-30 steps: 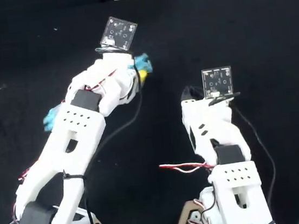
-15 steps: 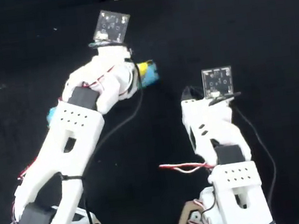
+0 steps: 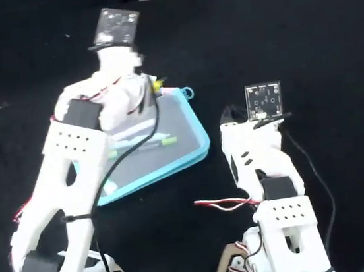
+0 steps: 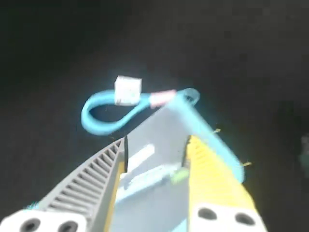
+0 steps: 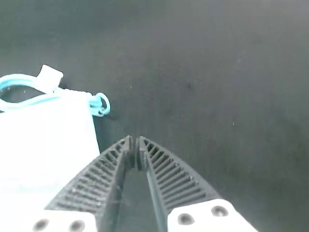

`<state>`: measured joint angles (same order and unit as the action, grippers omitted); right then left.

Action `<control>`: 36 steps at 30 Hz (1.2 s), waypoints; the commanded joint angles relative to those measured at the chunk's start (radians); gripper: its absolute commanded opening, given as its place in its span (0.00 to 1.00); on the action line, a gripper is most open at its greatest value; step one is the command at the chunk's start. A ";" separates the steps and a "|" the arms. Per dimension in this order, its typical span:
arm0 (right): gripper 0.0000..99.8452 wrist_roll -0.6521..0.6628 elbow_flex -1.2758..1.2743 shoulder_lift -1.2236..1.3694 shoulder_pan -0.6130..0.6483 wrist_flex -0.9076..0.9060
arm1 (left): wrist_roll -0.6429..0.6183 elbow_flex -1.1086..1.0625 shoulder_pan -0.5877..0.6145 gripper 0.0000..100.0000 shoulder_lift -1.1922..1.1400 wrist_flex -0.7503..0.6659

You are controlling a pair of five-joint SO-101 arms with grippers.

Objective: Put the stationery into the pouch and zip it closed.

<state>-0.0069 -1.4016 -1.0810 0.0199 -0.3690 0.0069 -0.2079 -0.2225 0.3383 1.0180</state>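
A clear pouch (image 3: pixel 168 128) with a blue rim lies flat on the black table, with pens (image 3: pixel 144 144) showing through it. My left gripper (image 3: pixel 153 86) hangs over the pouch's far corner, near the blue zipper pull (image 3: pixel 189 93). In the left wrist view this gripper (image 4: pixel 155 140) is open, its grey and yellow fingers astride the pouch (image 4: pixel 154 179). Beyond the fingers lies a blue strap loop (image 4: pixel 96 121) with a white tag (image 4: pixel 128 90). My right gripper (image 3: pixel 227 114) is shut and empty just right of the pouch. In its own view the right gripper (image 5: pixel 134 141) has the pouch (image 5: pixel 43 140) beside it.
The black table cloth (image 3: pixel 316 40) stretches bare to the right and to the far side. At the near edge stand the two arm bases on a perforated board (image 3: pixel 231 269). Cables (image 3: pixel 220 203) trail from the right arm.
My left arm has shifted slightly left and up. The pouch, earlier mostly hidden under it, now lies flat in the open. The right arm has kept still.
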 commanded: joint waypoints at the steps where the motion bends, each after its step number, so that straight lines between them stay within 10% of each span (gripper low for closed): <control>1: 0.01 0.011 0.008 -0.025 0.003 0.026 | -0.005 -0.012 0.114 0.17 0.124 0.132; 13: 0.01 0.011 0.016 -0.025 0.011 0.028 | -0.005 -0.473 0.444 0.17 0.483 0.157; 25: 0.01 0.009 0.067 -0.027 0.021 0.015 | -0.003 -0.765 0.476 0.16 0.836 0.155; 36: 0.01 0.011 0.053 -0.495 0.005 -0.465 | -0.003 -0.954 0.472 0.09 1.197 0.166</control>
<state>-0.0069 -1.3940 -1.3510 0.0338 -0.6544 0.0054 -1.1393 0.2455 1.4154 1.1715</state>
